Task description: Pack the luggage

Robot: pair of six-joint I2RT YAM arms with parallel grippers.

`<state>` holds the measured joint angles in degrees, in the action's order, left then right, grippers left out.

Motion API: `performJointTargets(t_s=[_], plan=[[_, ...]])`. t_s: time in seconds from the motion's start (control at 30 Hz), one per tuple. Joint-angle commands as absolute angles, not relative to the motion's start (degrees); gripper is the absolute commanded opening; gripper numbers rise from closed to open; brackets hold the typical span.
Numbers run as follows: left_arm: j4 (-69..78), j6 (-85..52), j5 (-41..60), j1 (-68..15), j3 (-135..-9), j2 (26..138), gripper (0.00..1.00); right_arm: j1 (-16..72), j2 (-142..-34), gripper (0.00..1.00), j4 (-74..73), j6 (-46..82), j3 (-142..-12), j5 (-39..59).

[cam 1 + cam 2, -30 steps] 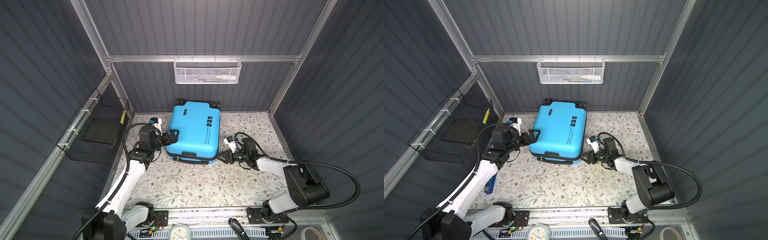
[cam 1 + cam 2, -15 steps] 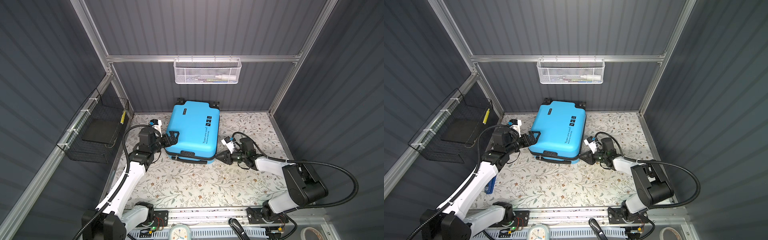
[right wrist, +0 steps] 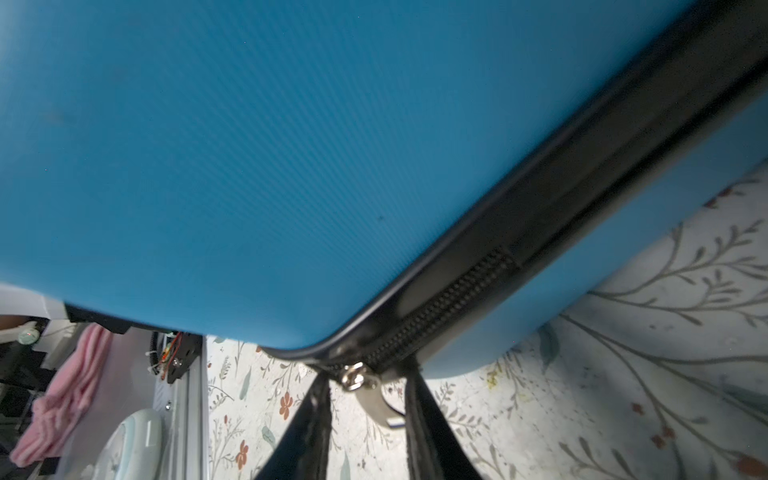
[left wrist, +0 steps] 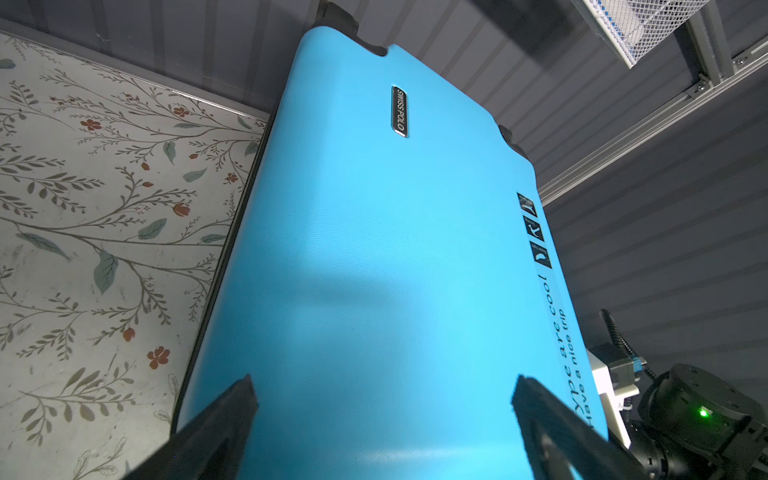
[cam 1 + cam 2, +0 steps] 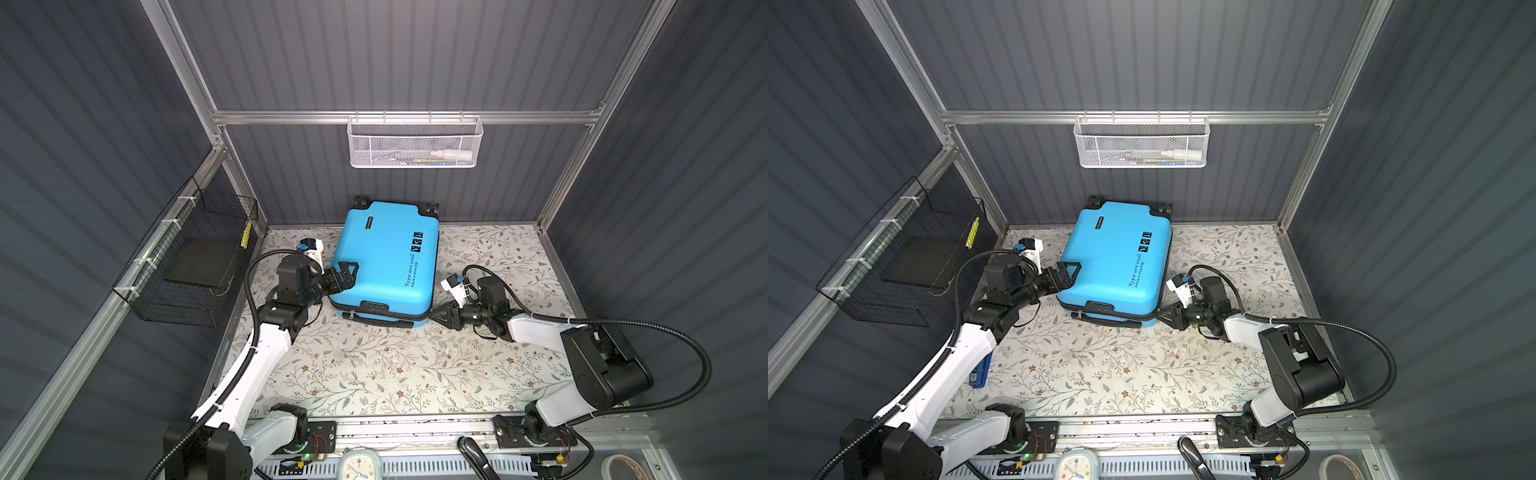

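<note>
One blue luggage point(image 5: 384, 249), lying flat, black lettering

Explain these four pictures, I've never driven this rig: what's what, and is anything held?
Two robot arms with two-finger grippers work on a floral table. Both top views look down on everything; each wrist view rides on one arm. A blue suitcase lies flat on the table, lid up. The left gripper is wide open over its shell, holding nothing. The right gripper sits at the near corner, fingers either side of the zipper pull; whether it pinches it, I cannot tell.
</note>
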<state>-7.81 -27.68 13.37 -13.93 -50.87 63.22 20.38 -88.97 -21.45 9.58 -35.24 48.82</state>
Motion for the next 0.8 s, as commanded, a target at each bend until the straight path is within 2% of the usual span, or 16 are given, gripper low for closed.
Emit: performJointTargets(t_s=[0.0, 0.4, 0.77], plan=[[-9.99, -27.82, 15.33, -14.24, -50.29, 62.67, 1.0, 21.26, -90.24, 0.25, -25.52, 10.73, -34.69, 49.04], [-9.79, -27.86, 15.19, -14.24, -50.03, 62.54, 1.0, 21.36, -90.05, 0.0, -28.86, 12.83, -32.56, 48.09], [-14.33, -28.58, 9.67, -14.24, -44.27, 57.32, 1.0, 21.36, -86.52, 0.0, -22.29, 14.28, -32.57, 42.14]])
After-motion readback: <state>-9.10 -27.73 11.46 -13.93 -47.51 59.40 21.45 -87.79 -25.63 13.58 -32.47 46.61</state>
